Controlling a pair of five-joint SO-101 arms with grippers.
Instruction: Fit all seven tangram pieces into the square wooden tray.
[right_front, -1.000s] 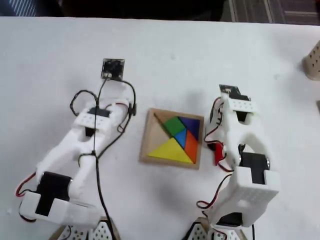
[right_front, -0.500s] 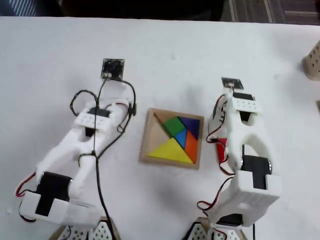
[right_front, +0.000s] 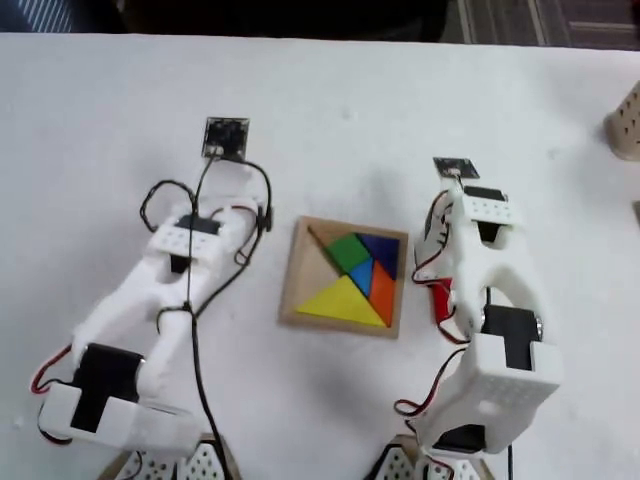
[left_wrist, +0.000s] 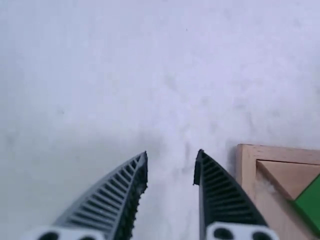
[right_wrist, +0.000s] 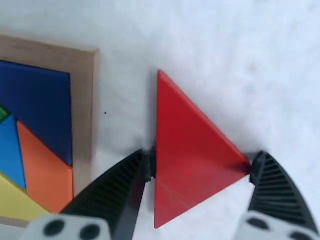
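Note:
The square wooden tray (right_front: 292, 300) lies between the two arms and holds green, dark blue, light blue, orange and yellow pieces, with bare wood along its left side. A red triangle (right_front: 438, 301) lies flat on the table just right of the tray, partly under the right arm (right_front: 488, 262). My right gripper (right_wrist: 200, 162) is open and straddles the red triangle (right_wrist: 190, 150), with a fingertip close against each side. The tray's edge (right_wrist: 85, 95) is beside it. My left gripper (left_wrist: 170, 160) stands open over bare table, nothing between its fingers, next to a tray corner (left_wrist: 247, 160).
A beige perforated object (right_front: 625, 125) sits at the table's right edge. Black and red cables loop around the left arm (right_front: 185, 250) and beside the right arm. Both arm bases stand at the near table edge.
The right arm shifted slightly over the red triangle, its wrist end moving a little. The red triangle shifted and turned slightly; the tray and the left arm stayed put.

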